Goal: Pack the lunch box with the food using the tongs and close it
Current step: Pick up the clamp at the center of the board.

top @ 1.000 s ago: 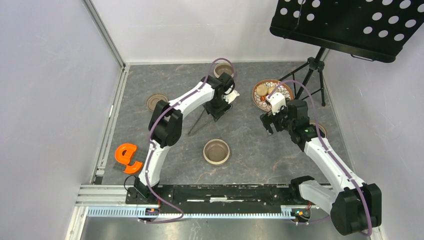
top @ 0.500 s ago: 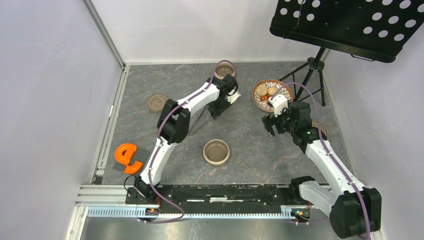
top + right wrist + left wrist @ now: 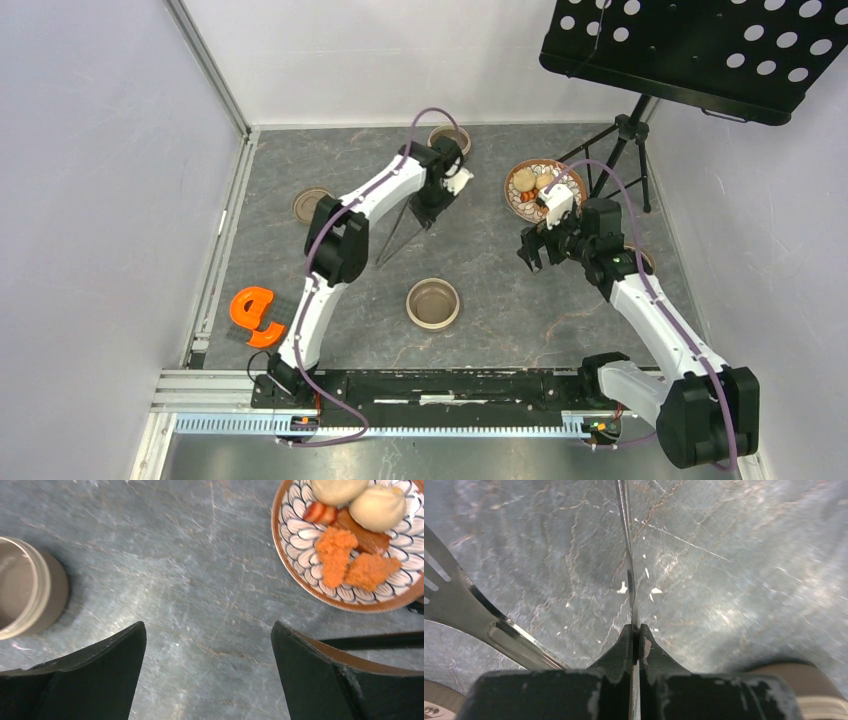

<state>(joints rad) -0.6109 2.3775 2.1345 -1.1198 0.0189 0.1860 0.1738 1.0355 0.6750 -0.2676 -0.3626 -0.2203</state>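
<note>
The dark grey tongs (image 3: 395, 235) lie on the grey table, their V running toward the left arm. My left gripper (image 3: 430, 203) is shut on one thin arm of the tongs (image 3: 628, 555), seen edge-on between the jaws (image 3: 635, 630). The tongs' other arm (image 3: 469, 610), with a slotted end, spreads off to the left. The food, orange crumbed chunks (image 3: 345, 560) and pale buns (image 3: 377, 505), sits on the patterned plate (image 3: 300, 575) at the back right (image 3: 545, 190). My right gripper (image 3: 207, 630) hangs open and empty just in front of the plate (image 3: 532, 250). A round tan lunch box container (image 3: 433, 303) stands mid-table.
A second tan container (image 3: 448, 140) stands at the back and a round lid (image 3: 314, 204) lies at the left. An orange tool (image 3: 255, 312) rests near the left rail. A black music stand (image 3: 700, 50) on a tripod (image 3: 625, 140) overhangs the back right corner.
My left gripper has closed onto one arm of the tongs and swung slightly. The right arm has drifted a little toward the near left, away from the plate, still open.
</note>
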